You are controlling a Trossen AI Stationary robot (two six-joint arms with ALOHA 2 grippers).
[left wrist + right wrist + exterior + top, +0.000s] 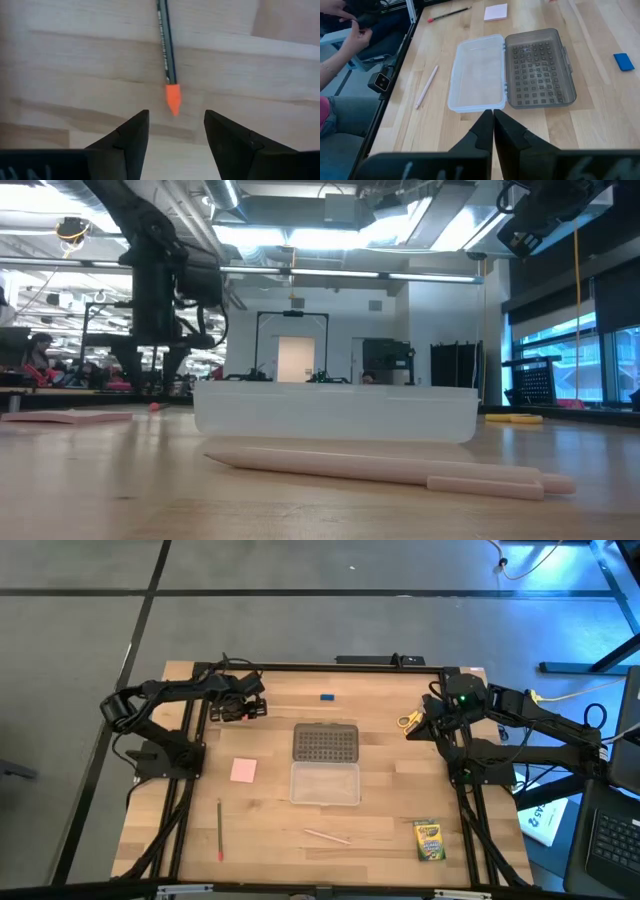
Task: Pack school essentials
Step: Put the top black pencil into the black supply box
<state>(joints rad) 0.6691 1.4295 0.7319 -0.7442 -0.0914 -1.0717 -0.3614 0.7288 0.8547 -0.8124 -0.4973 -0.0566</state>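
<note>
Your left gripper (175, 131) stands parted and empty, with the green pencil (165, 45) lying flat on bare wood just ahead, well apart from the clear case (325, 783). Being thin, it may roll or slip from the 2 fingers. The right gripper (493, 120) waits clenched and empty.

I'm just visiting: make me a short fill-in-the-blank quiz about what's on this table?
1. The clear case lies with its grey dotted lid swung ____.
2. The small block near the table's far edge is ____.
3. The square pad is ____.
4. The crayon box is green and ____.

Missing words: open; blue; pink; yellow
</note>
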